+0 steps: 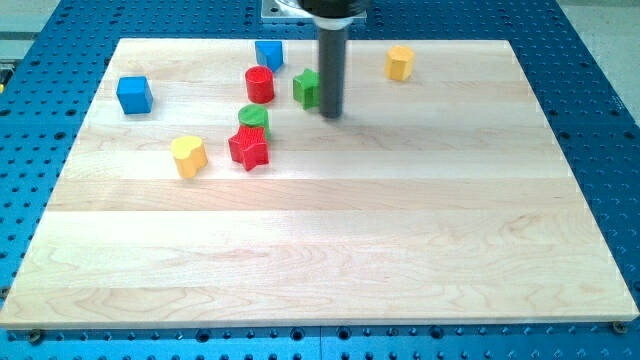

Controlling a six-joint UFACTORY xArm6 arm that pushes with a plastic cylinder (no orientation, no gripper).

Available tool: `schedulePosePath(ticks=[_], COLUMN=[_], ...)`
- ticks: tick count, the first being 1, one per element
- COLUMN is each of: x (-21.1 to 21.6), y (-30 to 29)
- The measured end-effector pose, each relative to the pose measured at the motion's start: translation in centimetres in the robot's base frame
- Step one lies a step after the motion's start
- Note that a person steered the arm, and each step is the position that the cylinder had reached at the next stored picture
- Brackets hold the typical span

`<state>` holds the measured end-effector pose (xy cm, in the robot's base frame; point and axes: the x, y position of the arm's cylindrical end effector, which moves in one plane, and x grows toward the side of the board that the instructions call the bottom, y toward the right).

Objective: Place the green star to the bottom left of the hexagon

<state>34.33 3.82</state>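
Observation:
The green star (306, 87) lies near the view's top centre, partly hidden behind my rod. My tip (331, 114) rests on the board just right of and slightly below the star, close against it. The yellow hexagon (400, 62) sits further right and nearer the view's top, apart from both.
A red cylinder (260, 84) stands just left of the green star. A blue block (268, 53) lies above it. A green round block (254, 118) touches a red star (249, 147) below it. A yellow heart (188, 155) and a blue cube (134, 94) lie to the left.

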Motion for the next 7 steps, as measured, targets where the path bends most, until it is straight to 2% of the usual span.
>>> schedulePosePath(ticks=[1, 2, 3, 5, 6, 7], x=[3.8, 3.4, 0.5, -2.4, -1.7, -0.1], y=[-2.4, -5.7, -6.7, -6.0, -5.6, -2.3])
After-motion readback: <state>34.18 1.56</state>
